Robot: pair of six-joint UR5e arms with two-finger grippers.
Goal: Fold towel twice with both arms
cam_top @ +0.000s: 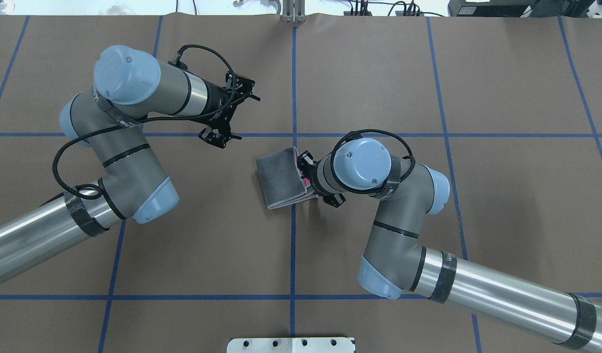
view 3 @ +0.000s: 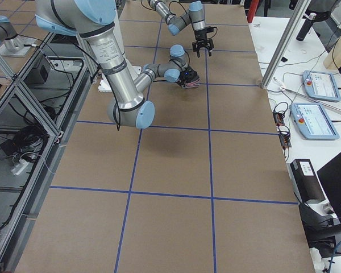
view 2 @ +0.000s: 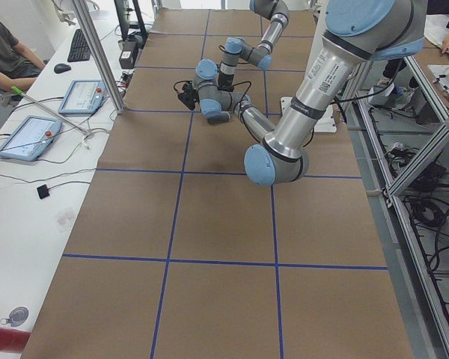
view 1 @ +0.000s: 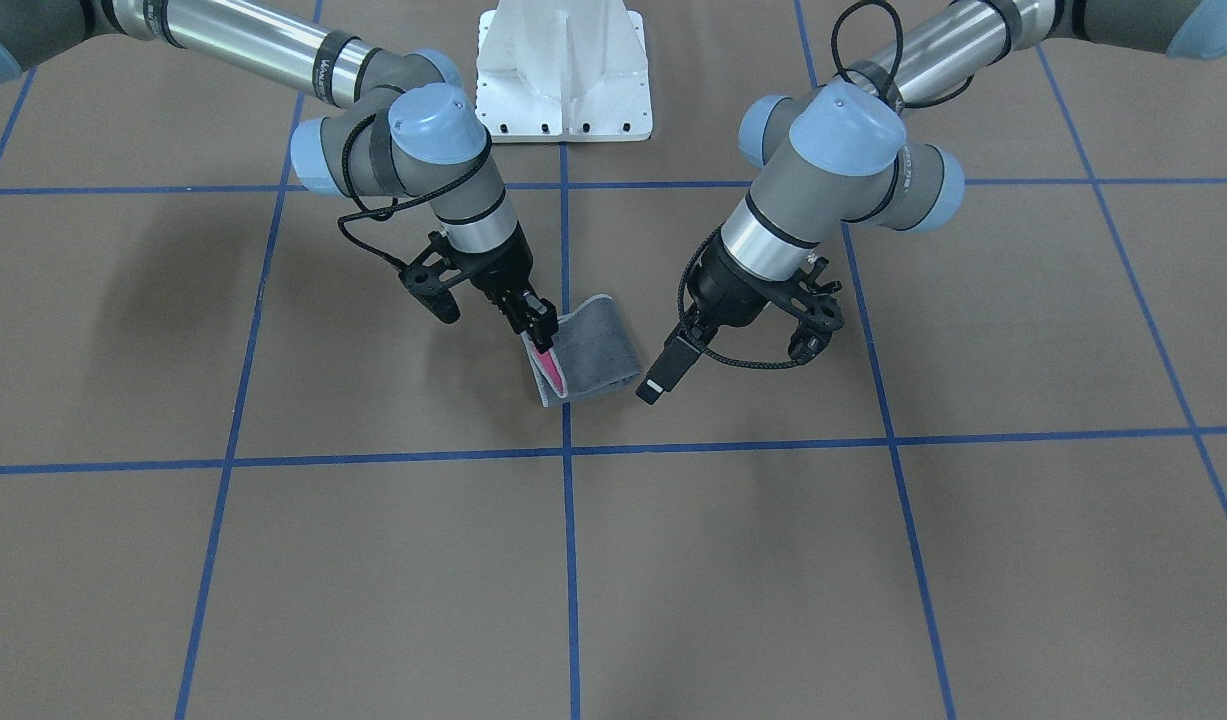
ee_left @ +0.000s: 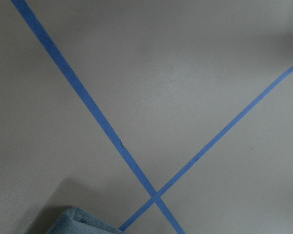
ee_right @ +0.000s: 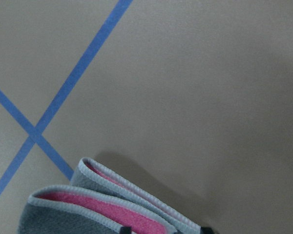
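**Towel and tooling, single moment**

Logged one towel (view 1: 598,345), terry, folded to a small thick bundle, dark grey face outward, pink showing only between the layers. Found it lying on the table (view 1: 873,560) near the centre, across the blue tape line (view 1: 570,540) running out from the robot. Counted at least two stacked lips of light grey stitched edge (ee_right: 136,191) along the open side, not quite level with each other.

Logged the right tool (view 1: 539,328) half open at that open side of the towel, about to close on the layers, with the edge seemingly raised a little off the table.

Logged the left tool (view 1: 663,375) apart from the towel, hanging near its closed, folded side and holding nothing. Judged its jaws wide open.

Judged the next fold as not yet begun, with the grip outstanding.

Noted hazards:
- Terry loops catching on the pads at release and dragging the top layers open.
- Springing apart of the thick stack once unclamped, with nothing pressing on it.
- Sliding of the whole bundle across the table if drawn sideways instead of straight up.
- Setting of the uneven edges into a skewed final fold.
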